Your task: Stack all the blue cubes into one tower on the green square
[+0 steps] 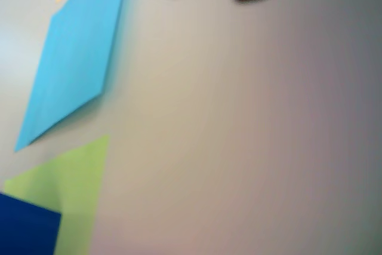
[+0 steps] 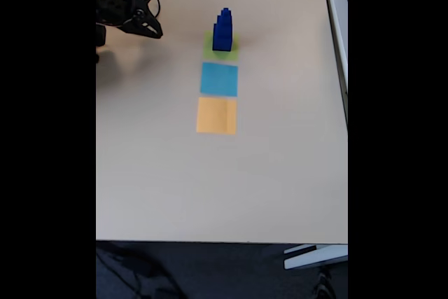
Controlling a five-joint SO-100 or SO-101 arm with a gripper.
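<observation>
Now | blue cubes (image 2: 222,31) stacked on green square (image 2: 232,50) | hand (image 2: 155,32) spread, well left, apart

The arm (image 2: 115,8) sits folded at the table's far left in the fixed view, gripper (image 2: 152,31) empty, fingers slightly parted.
</observation>
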